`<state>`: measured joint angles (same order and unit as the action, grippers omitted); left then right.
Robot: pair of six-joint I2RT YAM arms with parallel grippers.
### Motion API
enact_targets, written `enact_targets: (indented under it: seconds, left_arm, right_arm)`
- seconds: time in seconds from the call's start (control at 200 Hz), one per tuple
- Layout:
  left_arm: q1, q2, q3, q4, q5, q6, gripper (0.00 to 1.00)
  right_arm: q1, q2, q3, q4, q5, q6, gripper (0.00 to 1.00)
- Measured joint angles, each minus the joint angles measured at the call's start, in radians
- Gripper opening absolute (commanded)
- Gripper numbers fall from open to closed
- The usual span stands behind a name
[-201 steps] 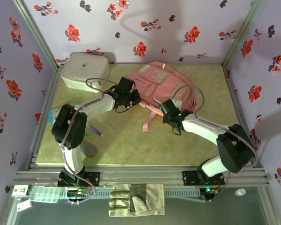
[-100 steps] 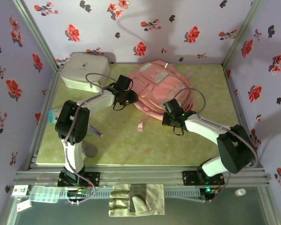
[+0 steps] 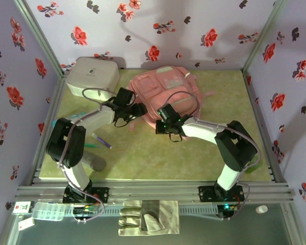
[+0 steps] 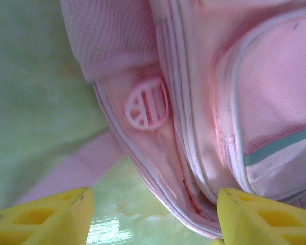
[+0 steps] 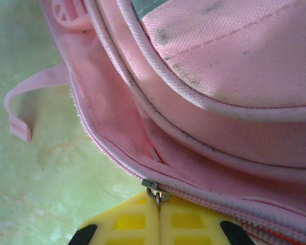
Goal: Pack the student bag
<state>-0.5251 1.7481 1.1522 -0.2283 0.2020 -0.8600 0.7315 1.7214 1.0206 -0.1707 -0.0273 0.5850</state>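
Observation:
The student bag (image 3: 166, 87), a big pink backpack, lies flat at the back middle of the table. My left gripper (image 3: 138, 109) is at the bag's left lower edge, open, yellow fingertips (image 4: 51, 219) wide apart. The bag's piped seam (image 4: 163, 189) and a strap (image 4: 76, 168) lie between them, ungripped. My right gripper (image 3: 161, 126) is at the bag's near edge, shut on the metal zip pull (image 5: 156, 194) of the pink zip (image 5: 107, 153). Behind the slider the zip is parted, pink lining showing.
A white-grey zip case (image 3: 92, 76) stands at the back left, close to the left arm. Pens (image 3: 101, 141) lie on the green table (image 3: 143, 158) at the left. A glove (image 3: 148, 217) and a clear plastic box (image 3: 46, 212) lie in front of the rail.
The left gripper has opened and let go of the bag's edge. The right gripper has moved left along the bag's near edge with the zip pull. The bag has shifted left.

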Motion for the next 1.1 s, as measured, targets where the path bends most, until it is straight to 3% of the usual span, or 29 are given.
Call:
enact_targets:
  seconds: [0.285, 0.62, 0.995, 1.095]
  left_arm:
    - [0.0, 0.04, -0.048, 0.155, 0.076, -0.165, 0.67]
    - [-0.003, 0.087, -0.101, 0.225, 0.071, -0.317, 0.54]
    - [-0.016, 0.155, -0.088, 0.259, 0.068, -0.361, 0.4]
    - [-0.018, 0.166, -0.075, 0.263, 0.068, -0.365, 0.32]
  right_arm:
    - [0.0, 0.007, 0.002, 0.032, -0.034, 0.025, 0.0]
    - [0.0, 0.007, 0.002, 0.04, -0.037, 0.05, 0.0]
    - [0.001, 0.007, 0.002, 0.04, -0.037, 0.055, 0.0]
    - [0.001, 0.007, 0.002, 0.04, -0.037, 0.055, 0.0]
